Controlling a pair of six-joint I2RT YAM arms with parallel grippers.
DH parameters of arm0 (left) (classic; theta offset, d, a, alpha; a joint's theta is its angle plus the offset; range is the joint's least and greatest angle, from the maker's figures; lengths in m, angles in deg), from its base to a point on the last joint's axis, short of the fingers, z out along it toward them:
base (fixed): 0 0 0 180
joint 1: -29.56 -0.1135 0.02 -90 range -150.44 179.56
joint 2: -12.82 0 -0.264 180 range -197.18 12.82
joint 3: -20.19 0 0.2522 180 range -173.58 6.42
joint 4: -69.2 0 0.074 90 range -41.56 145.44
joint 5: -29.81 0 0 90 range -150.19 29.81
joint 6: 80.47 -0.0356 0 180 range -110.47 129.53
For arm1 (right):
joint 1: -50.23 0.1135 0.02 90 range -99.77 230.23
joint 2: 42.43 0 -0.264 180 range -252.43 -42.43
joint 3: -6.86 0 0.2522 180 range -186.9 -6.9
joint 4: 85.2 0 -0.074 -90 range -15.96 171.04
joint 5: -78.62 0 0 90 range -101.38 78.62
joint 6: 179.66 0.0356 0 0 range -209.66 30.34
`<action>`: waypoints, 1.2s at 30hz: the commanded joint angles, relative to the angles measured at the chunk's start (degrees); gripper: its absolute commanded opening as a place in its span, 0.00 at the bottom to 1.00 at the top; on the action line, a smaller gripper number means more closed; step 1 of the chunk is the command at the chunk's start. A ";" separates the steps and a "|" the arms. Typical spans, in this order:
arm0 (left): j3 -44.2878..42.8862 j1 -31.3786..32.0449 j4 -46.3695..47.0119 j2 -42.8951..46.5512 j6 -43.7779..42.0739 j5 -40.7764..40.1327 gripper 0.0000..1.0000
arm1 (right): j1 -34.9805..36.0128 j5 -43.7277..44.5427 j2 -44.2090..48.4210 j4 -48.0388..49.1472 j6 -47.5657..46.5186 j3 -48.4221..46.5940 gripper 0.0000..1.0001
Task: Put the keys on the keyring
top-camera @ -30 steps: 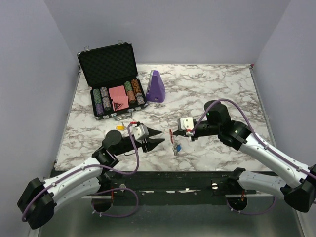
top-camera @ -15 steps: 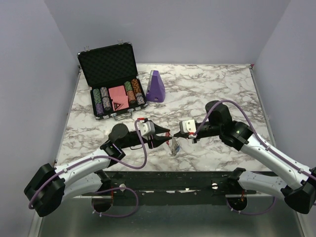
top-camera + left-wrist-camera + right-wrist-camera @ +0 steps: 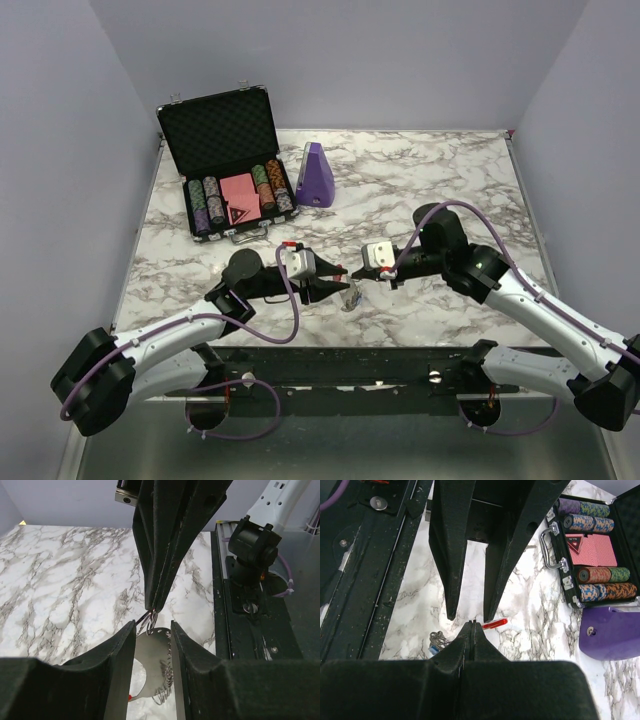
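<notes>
Here's the right claw [image 3: 353,274], fingers pressed tight together, pinching the keyring [image 3: 150,623] at its top, high above the marble table [image 3: 420,180] near the front edge. The keys [image 3: 159,672] dangle beneath. The left claw [image 3: 340,281] is spread, a finger either side of one silvery key, and I can't tell if they touch it

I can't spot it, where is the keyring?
In the top view the keyring is at the near middle of the table, pinched by the right gripper, with the left gripper just beside it.
</notes>
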 commanded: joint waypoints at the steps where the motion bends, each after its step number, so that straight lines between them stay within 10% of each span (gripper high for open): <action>1: -1.71 -0.04 2.11 -0.56 0.49 2.56 0.40 | -0.38 -1.77 -0.28 0.65 0.19 -1.30 0.00; 21: -4.35 -0.12 0.10 -3.37 0.84 4.94 0.12 | -0.38 -1.25 -0.19 1.88 1.33 -0.86 0.00; 36: -3.39 -0.04 -1.40 -2.93 -0.03 3.80 0.25 | -0.38 -0.81 -0.46 2.14 2.12 -0.86 0.00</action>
